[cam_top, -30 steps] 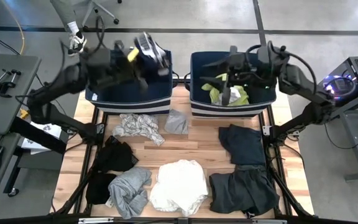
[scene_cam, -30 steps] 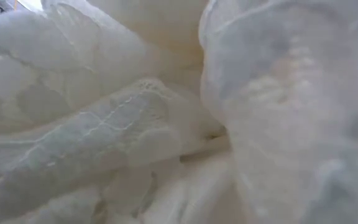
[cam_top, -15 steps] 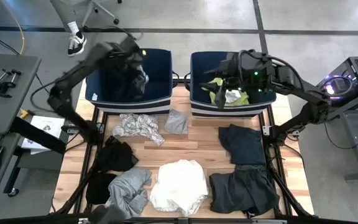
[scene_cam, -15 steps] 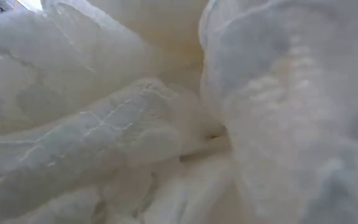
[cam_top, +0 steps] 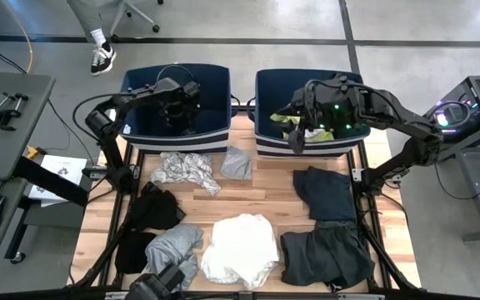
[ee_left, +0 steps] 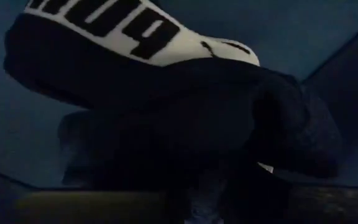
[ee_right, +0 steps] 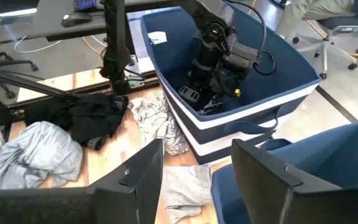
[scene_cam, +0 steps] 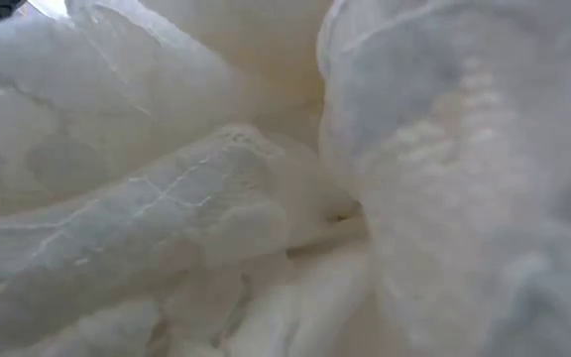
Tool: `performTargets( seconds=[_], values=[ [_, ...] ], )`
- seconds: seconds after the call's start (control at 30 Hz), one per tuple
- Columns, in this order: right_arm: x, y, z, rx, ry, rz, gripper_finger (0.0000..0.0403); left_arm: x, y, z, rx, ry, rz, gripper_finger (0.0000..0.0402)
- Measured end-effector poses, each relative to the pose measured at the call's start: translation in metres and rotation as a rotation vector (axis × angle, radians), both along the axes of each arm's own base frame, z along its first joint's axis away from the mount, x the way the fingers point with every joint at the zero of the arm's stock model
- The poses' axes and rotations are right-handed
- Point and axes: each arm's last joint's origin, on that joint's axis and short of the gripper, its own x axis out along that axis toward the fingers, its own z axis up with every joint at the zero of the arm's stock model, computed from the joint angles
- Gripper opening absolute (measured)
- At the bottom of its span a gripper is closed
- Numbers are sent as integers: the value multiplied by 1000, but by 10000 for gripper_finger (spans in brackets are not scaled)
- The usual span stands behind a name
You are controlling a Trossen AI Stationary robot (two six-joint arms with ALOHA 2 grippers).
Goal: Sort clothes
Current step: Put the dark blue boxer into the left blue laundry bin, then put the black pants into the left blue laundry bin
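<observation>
My left gripper (cam_top: pixel 179 108) is low inside the left navy bin (cam_top: pixel 217 83), pointing down. Right in front of it, in the left wrist view, lies a dark garment (ee_left: pixel 166 93) with a white lettered band (ee_left: pixel 135 28). I cannot tell whether the gripper touches it. My right gripper (ee_right: pixel 207 186) hangs open and empty over the near left corner of the right navy bin (cam_top: pixel 262 92), which holds a neon yellow garment (cam_top: pixel 287 117). More clothes lie on the table: patterned (cam_top: pixel 186 169), grey (cam_top: pixel 173 248), white (cam_top: pixel 240 248), black (cam_top: pixel 152 207) and dark navy (cam_top: pixel 323 192).
The two bins stand side by side at the table's far edge. A small grey piece (cam_top: pixel 237 162) lies near the left bin and a dark grey garment (cam_top: pixel 323 257) at the near right. White cloth (scene_cam: pixel 266 198) fills the low view. A person's foot (cam_top: pixel 101 57) shows beyond the table.
My left gripper has swung from high above the left bin's far side down into the bin and tipped over until it points down; a dark garment with a white band came down with it. My right gripper has tipped a little further downward over the right bin.
</observation>
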Motion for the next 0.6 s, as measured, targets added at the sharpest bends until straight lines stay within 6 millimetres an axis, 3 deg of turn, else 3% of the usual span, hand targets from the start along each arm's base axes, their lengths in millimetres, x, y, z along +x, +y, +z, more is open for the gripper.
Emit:
performTargets(
  seconds=[0.1, 0.3, 0.43, 0.6],
  values=[
    [0, 1, 0, -7, 0, -7, 177, 0, 0, 15, 26, -25, 4, 104],
    [0, 1, 1, -39, -3, -44, 177, -2, -2, 78, 148, -127, 45, 197],
    [1, 1, 2, -52, -16, -40, 177, -11, -15, 131, 250, -216, 77, 221],
    [2, 1, 2, -65, -17, -33, 177, -30, -45, 189, 408, -392, 89, 220]
  ],
)
